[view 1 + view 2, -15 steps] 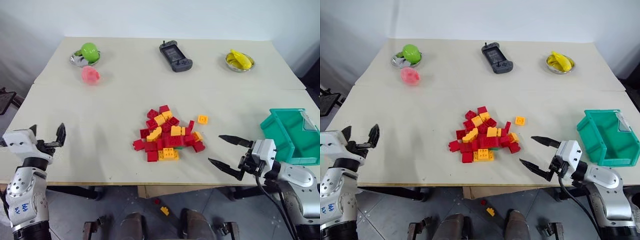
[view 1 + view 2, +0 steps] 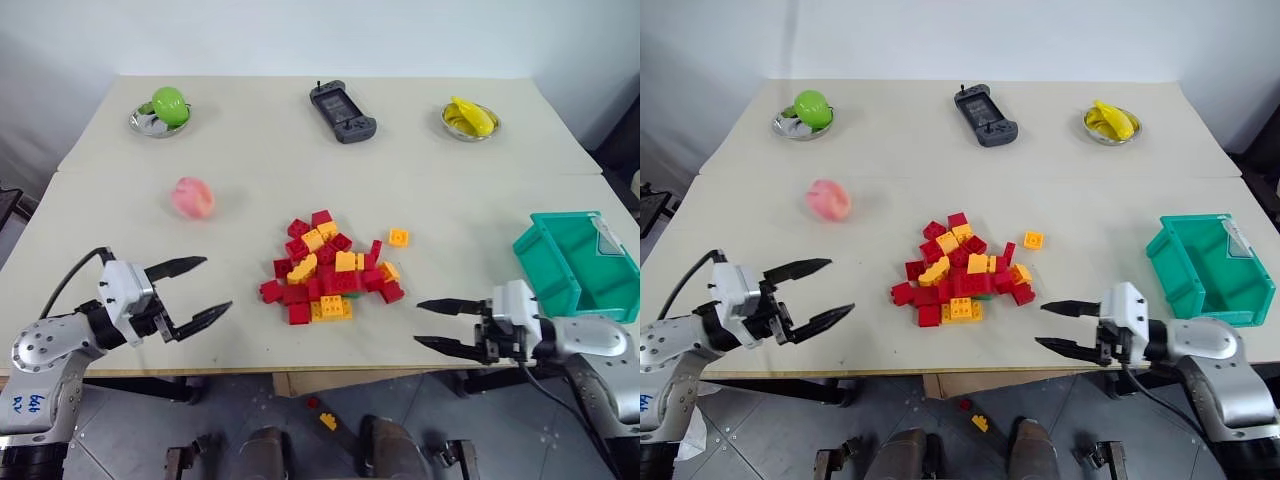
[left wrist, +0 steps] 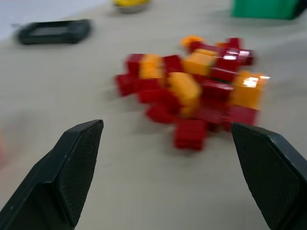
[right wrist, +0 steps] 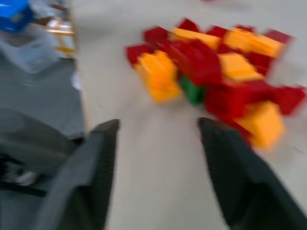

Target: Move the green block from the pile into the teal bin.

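Green block (image 4: 193, 91) lying buried at pile (image 2: 332, 270) near edge, facing right end effector (image 2: 437, 323); both end effectors (image 2: 195, 291) gaping, holding nothing; right nearer.

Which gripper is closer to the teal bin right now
Right. The right gripper hovers open over the table's front edge, just beside the teal bin on the pile side. The left gripper, also open, is across the pile, far from the bin.
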### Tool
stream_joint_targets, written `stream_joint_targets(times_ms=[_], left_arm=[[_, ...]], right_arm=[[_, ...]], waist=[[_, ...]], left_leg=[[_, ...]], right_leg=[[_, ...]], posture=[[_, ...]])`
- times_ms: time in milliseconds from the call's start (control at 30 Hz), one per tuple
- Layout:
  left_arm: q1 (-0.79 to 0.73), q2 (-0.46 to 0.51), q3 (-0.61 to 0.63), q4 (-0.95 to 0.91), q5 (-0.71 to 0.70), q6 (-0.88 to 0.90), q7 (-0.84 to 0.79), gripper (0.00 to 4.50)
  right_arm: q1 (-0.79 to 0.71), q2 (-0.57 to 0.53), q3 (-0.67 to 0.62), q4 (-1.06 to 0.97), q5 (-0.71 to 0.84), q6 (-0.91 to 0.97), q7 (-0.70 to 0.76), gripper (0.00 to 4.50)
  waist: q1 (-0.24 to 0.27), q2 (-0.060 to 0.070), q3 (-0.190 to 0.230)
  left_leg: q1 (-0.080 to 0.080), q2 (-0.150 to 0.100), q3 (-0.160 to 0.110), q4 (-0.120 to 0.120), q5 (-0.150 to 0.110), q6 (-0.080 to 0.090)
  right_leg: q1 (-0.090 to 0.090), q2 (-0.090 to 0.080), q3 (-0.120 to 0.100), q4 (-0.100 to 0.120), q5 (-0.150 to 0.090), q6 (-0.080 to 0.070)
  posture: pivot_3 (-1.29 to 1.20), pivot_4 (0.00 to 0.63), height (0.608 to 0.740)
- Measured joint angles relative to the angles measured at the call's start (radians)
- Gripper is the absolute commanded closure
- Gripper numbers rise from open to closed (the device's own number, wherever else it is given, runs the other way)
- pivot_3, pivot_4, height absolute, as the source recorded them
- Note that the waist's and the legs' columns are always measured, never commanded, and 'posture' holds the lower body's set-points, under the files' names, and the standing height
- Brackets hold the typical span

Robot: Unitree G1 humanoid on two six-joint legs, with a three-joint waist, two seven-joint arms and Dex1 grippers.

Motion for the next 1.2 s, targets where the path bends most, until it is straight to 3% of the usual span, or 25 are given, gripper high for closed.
stream_joint_targets(times_ms=[100,167,333,800,1033,1200], left_arm=[[-0.011,-0.004,-0.03,0.035,0.021,-0.032,-0.032,0.0],[-0.014,-0.017,-0.047,0.045,0.028,-0.042,-0.039,0.0],[0.0,-0.029,-0.066,0.05,0.041,-0.066,-0.041,0.0],[-0.044,-0.078,-0.045,0.039,0.013,-0.006,0.039,0.0],[-0.063,-0.078,-0.07,0.067,0.037,-0.023,0.033,0.0],[-0.066,-0.08,-0.073,0.088,0.041,-0.031,0.031,0.0]], right_arm=[[-0.094,0.086,0.142,-0.042,-0.072,0.062,-0.07,4.06],[-0.146,0.172,0.216,-0.039,-0.131,0.087,-0.142,4.42],[-0.292,0.317,0.329,0.059,-0.291,0.13,-0.314,4.42],[-0.473,0.272,0.198,0.413,-0.391,-0.049,-0.377,4.42],[-0.35,0.18,0.265,0.152,-0.276,0.038,-0.13,4.42],[-0.287,0.097,0.276,0.03,-0.267,0.16,-0.104,4.42]], waist=[[0.002,0.0,0.0],[0.002,0.0,0.0],[0.006,0.0,0.0],[-0.013,0.0,0.0],[-0.017,0.0,0.0],[-0.017,0.0,0.0]], left_leg=[[0.0,0.003,0.0,0.0,0.0,-0.002],[-0.001,0.004,0.0,0.0,-0.001,-0.003],[-0.002,0.004,0.001,0.001,-0.001,-0.003],[-0.003,0.005,0.002,0.0,-0.001,-0.003],[-0.003,0.005,0.002,0.0,-0.001,-0.003],[-0.003,0.005,0.002,0.0,-0.001,-0.003]], right_leg=[[-0.001,0.004,0.0,0.0,-0.001,-0.002],[-0.002,0.004,0.0,0.001,-0.001,-0.002],[-0.004,0.005,0.0,0.001,-0.001,-0.002],[-0.005,0.006,0.0,0.001,-0.001,-0.002],[-0.005,0.005,0.0,0.001,-0.001,-0.002],[-0.005,0.005,0.0,0.001,-0.001,-0.002]], posture=[[0.0,0.15,0.74],[0.0,0.15,0.74],[0.0,0.15,0.74],[0.0,0.15,0.74],[0.0,0.15,0.74],[0.0,0.15,0.74]])
